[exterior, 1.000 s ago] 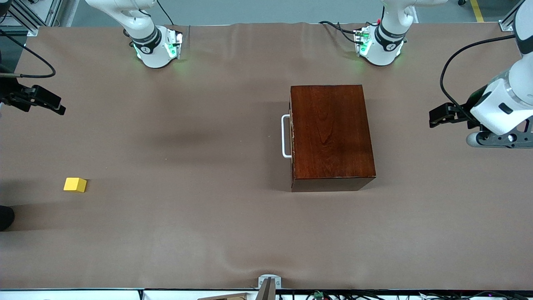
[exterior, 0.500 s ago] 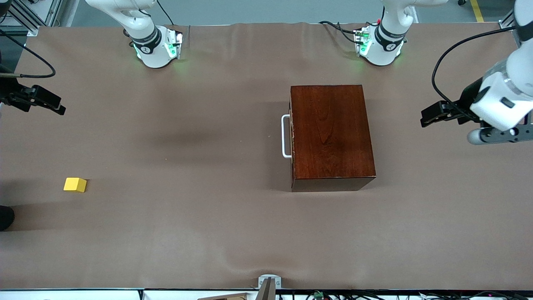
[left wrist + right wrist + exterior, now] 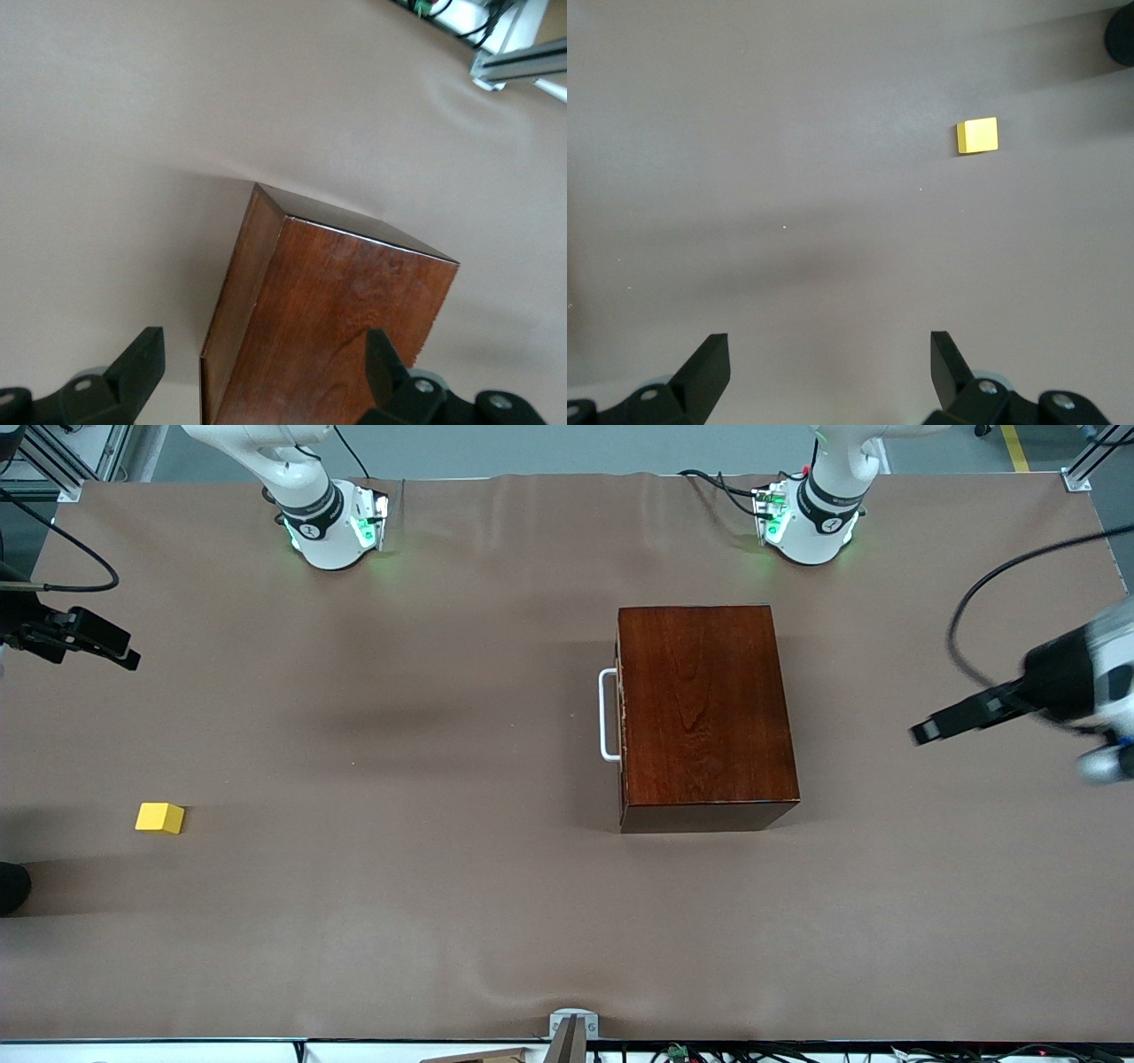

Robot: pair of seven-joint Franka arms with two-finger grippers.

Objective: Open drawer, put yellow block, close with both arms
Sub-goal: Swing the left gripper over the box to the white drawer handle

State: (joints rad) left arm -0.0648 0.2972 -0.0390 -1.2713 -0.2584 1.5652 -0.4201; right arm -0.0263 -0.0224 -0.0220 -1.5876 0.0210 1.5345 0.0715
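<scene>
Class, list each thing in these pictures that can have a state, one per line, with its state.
drawer: shut, flush with the box.
handle: untouched.
yellow block: lying on the table, not held.
left claw: open, empty, in the air near the box.
right claw: open, empty, over bare table.

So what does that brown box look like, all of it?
The wooden box is glossy, dark reddish-brown, with visible grain on its flat top. It sits upright on the brown table cover, toward the left arm's end. Its drawer is shut, and a white U-shaped handle sticks out from the drawer front, facing the right arm's end. Nothing touches the box but the table.
</scene>
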